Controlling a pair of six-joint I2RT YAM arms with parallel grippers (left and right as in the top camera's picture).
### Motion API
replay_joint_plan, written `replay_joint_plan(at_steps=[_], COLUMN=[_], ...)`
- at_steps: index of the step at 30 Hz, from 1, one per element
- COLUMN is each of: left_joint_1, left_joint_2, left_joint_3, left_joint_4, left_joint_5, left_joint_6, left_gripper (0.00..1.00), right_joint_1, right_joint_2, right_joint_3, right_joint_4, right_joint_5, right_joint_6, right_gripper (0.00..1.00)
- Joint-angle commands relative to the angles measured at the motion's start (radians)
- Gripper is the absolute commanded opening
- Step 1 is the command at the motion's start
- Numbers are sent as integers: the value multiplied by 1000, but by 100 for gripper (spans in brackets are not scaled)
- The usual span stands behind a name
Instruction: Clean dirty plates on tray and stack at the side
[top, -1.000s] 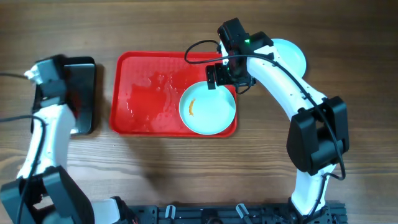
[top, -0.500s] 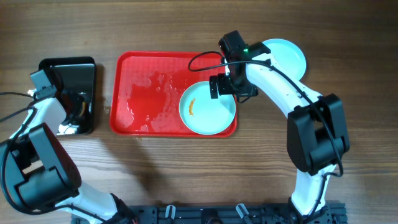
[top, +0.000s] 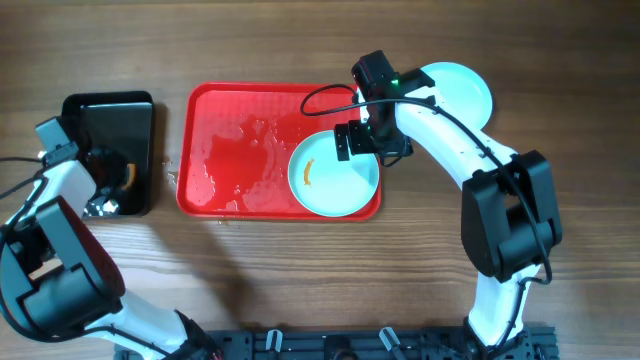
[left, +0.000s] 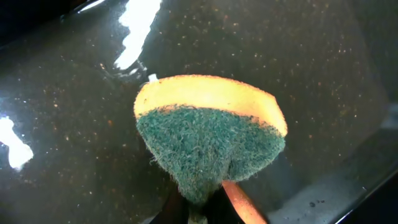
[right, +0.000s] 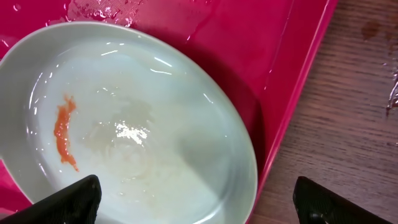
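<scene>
A pale aqua plate (top: 335, 185) with an orange smear lies at the front right of the red tray (top: 230, 150); it also shows in the right wrist view (right: 124, 124), wet. My right gripper (top: 365, 140) is open and hovers over the plate's far right rim, its fingertips (right: 199, 199) straddling the rim and the tray's edge (right: 298, 68). A second aqua plate (top: 465, 85) sits on the table right of the tray, partly under the right arm. My left gripper (left: 202, 208) is shut on a yellow and green sponge (left: 208, 137) over the black tray (top: 115, 110).
The black tray (left: 62, 93) is wet and shiny. Water droplets lie on the red tray's middle and on the wood at its left edge (top: 172, 178). Bare wooden table (right: 348, 124) lies right of the red tray.
My left arm has come down over the black tray's near part. My right gripper moved slightly down toward the plate's rim a second ago, then held still.
</scene>
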Motion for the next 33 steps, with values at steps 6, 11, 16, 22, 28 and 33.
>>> replay_joint_plan(at_steps=[6,11,16,22,28,33], left_joint_1=[65,65,64,64,64,64], left_joint_2=[91,89,35,-116,-249,-191], left_joint_3=[4,6,9,9,8,0], left_joint_4=[-5,8,8,23,6,-72], left_joint_5=[179,179,174,171,171,88], left_joint_6=[-6,-5,22,21,22,162], left_gripper=[4,4,4,4,4,4], right_joint_1=[1,2,2,3,4,4], right_joint_2=[-29,-29,-29,-29,-29,-29], right_joint_3=[-6,-6,-6,-6,-6,-6], right_joint_4=[-4,-20,-19,-5,3,4], right_joint_5=[51,49,49,49,29,-12], right_joint_6=[-53,-75,-81,-80,-77,-77], right_gripper=[99,93,93,94,96,96])
